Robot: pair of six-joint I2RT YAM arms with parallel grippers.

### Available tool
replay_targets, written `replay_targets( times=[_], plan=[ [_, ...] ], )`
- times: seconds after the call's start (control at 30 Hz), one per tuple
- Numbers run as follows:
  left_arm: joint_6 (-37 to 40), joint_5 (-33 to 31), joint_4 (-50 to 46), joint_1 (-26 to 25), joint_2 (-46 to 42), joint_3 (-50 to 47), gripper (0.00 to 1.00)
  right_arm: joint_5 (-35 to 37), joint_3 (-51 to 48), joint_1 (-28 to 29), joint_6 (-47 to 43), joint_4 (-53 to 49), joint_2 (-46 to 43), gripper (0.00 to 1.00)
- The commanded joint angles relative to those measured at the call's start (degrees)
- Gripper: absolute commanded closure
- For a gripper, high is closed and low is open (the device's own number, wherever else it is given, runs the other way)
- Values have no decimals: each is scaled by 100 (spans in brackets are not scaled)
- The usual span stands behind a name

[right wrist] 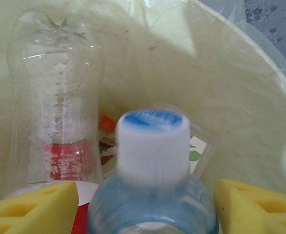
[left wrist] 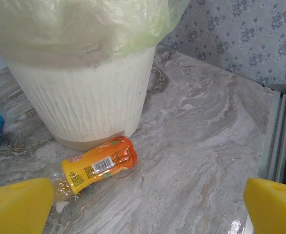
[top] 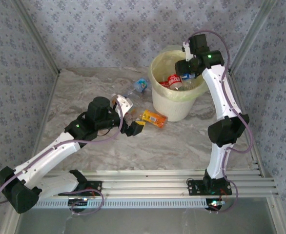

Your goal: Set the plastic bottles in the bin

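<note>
My right gripper hangs over the bin, a white bucket lined with a pale green bag. Between its yellow pads a clear bottle with a blue-and-white cap points down into the bin, blurred, with slim gaps at the pads. Inside lie a clear red-labelled bottle and others. My left gripper stands open high over the table, left of the orange-labelled bottle, which lies on its side against the bin's foot. A blue-labelled bottle lies behind, left of the bin.
Aluminium rails run along the near edge and show at the right of the left wrist view. Patterned walls close the table on three sides. Bare marble spreads to the right of the orange-labelled bottle.
</note>
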Motion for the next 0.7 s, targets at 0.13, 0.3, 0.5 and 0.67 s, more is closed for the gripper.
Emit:
replay_targets(
  times=[0.13,0.3,0.5,0.67],
  plan=[
    [-127,46,11,105,86,153,0,-55,239,-61,59,-64,-189,18],
    [-387,219,374,355,27,-132,0,-60,149,-51,121,-9,-480,16],
    [-554,328,478,527,139,-244,0,-209,-713,37,427,375,-1349,14],
    [-614,218,463,565,215,-253,1,-519,-1882,233,720,890,-2302,13]
  ],
)
